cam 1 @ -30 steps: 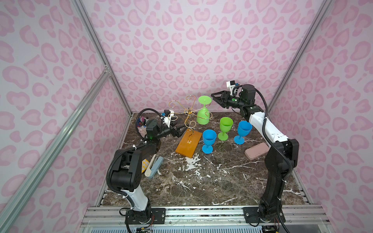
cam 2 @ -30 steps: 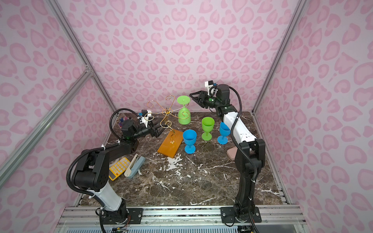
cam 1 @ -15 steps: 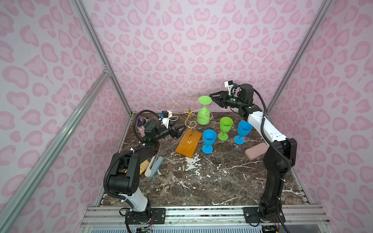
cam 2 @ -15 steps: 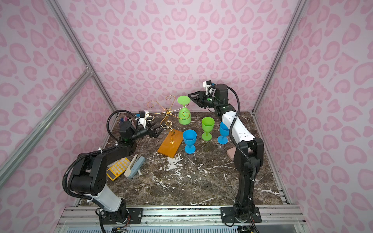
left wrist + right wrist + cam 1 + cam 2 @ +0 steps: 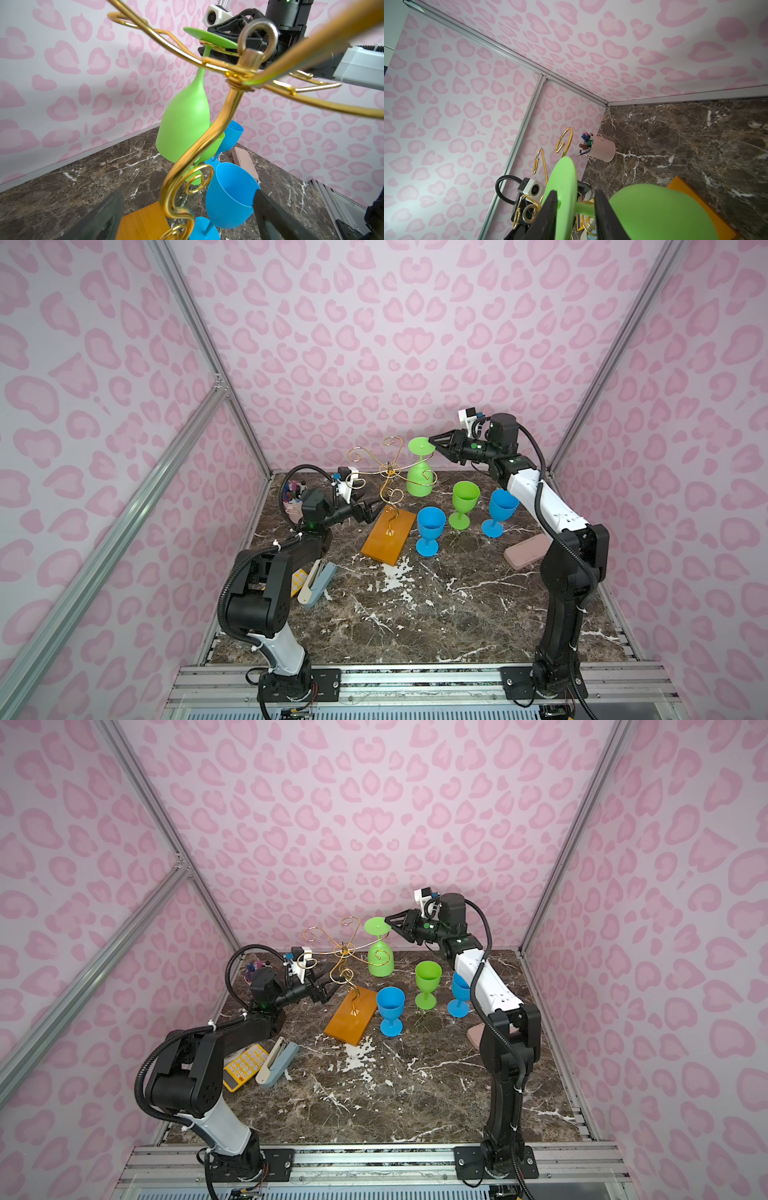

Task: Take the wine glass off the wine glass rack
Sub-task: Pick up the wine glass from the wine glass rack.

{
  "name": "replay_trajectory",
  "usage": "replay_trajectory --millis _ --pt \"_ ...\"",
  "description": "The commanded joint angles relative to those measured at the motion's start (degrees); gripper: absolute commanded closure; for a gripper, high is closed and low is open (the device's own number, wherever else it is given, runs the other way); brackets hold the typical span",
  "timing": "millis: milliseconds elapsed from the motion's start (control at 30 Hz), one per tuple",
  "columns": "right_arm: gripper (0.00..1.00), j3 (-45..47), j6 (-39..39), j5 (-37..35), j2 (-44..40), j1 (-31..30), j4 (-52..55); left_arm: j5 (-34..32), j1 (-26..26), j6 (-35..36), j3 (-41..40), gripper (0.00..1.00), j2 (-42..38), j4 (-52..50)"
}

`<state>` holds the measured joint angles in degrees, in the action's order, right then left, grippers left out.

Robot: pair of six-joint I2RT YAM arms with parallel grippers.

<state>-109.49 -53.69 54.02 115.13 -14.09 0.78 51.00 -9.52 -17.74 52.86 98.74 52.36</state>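
The lime-green plastic wine glass (image 5: 419,483) hangs upside-down, upper centre in a top view, from the gold wire rack with orange wooden base (image 5: 388,537), right jaws partly spread astride its foot, seemingly to lift it off, and left jaws gaping around the rack's post, probably to steady it.

A lime-green wine glass (image 5: 419,483) hangs upside down (foot up, bowl down) from the far-right scroll arm of the gold wire wine glass rack (image 5: 204,138), whose orange-brown wooden base (image 5: 388,539) lies flat mid-table.
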Motion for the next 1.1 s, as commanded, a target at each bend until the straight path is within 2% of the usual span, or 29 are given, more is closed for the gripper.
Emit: replay_trajectory --millis 0,133,233,533,667,1067 --pt "0.70 -0.28 0.97 0.36 0.27 -0.18 0.28 -0.03 -0.44 0.81 1.31 0.02 1.38 1.43" --pt "0.74 -0.85 1.13 0.47 0.53 -0.38 0.71 -0.25 -0.73 0.61 2.31 0.01 2.64 1.21" --pt "0.77 -1.16 1.31 0.46 0.62 -0.48 1.06 0.44 -0.82 0.13 4.09 0.12 3.71 -0.33" --pt "0.80 -1.74 1.92 0.38 0.40 -0.44 2.39 1.51 -0.85 -0.06 4.88 0.25 4.66 -0.14" --pt "0.81 -1.60 1.84 0.34 0.18 -0.54 2.15 2.97 -0.85 -0.43 5.48 0.40 5.22 -0.15" --pt "0.87 -1.87 1.48 0.46 -0.61 -0.54 2.27 4.46 -0.85 -1.24 6.25 0.59 5.76 -0.31"
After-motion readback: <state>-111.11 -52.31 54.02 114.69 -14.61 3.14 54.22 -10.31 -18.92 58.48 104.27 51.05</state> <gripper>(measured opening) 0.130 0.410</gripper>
